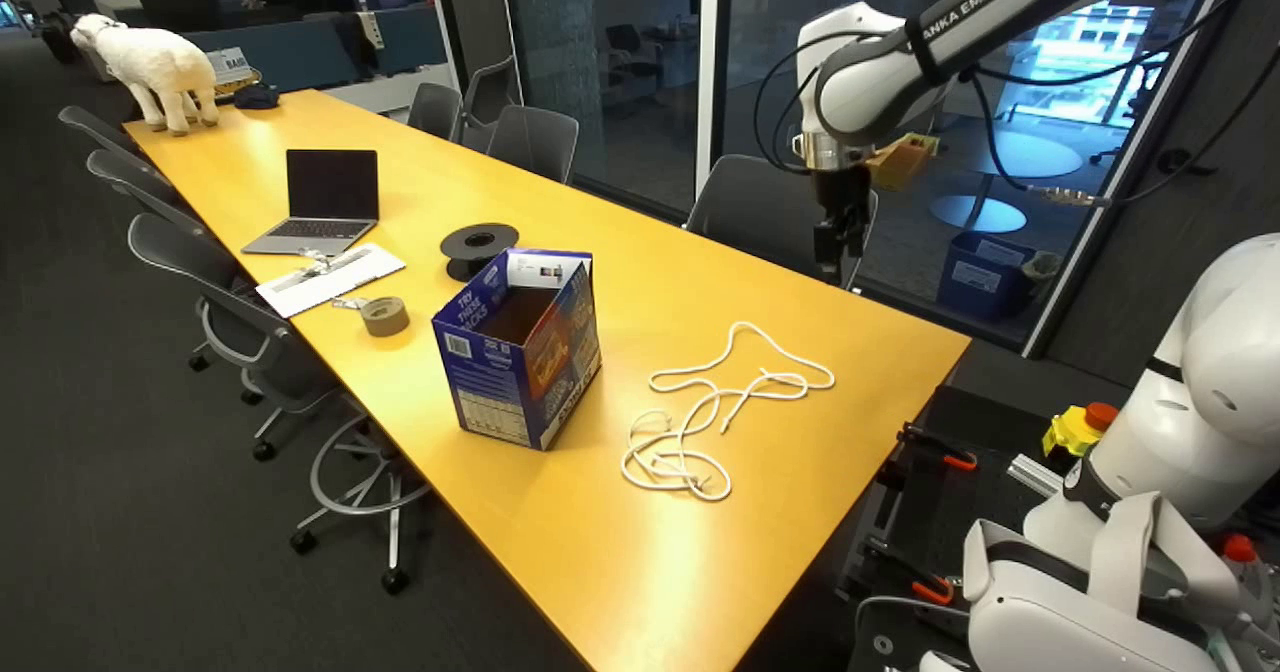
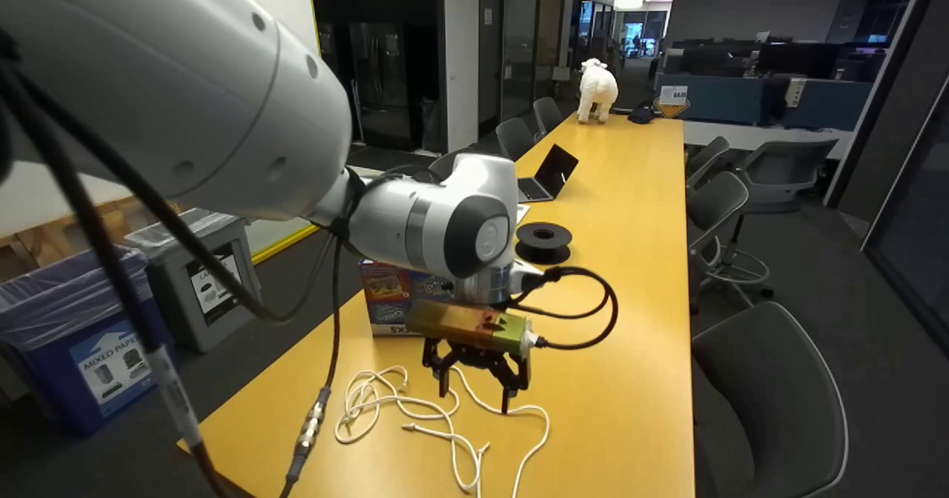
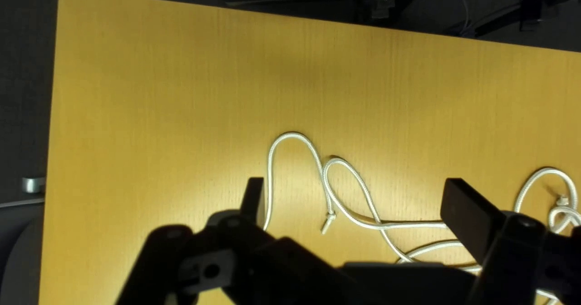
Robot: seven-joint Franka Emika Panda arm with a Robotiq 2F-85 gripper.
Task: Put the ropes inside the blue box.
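Note:
White ropes (image 1: 712, 392) lie loosely looped and tangled on the yellow table near its end, in both exterior views (image 2: 450, 436). The wrist view shows their loops and a knotted end (image 3: 329, 218); parts are hidden behind the fingers. The open-topped blue box (image 1: 490, 382) stands upright beside the ropes; in an exterior view it is partly hidden behind the arm (image 2: 389, 298). My gripper (image 1: 838, 257) is above the table, pointing down, over the ropes. Its fingers are wide apart with nothing between them in an exterior view (image 2: 474, 402) and in the wrist view (image 3: 354, 187).
A black spool (image 1: 480, 247) stands just behind the box. A tape roll (image 1: 385, 316), papers (image 1: 330, 280) and a laptop (image 1: 330, 202) lie farther along the table (image 1: 640, 592). Chairs (image 2: 771, 379) line its sides. A cable loops beside the wrist.

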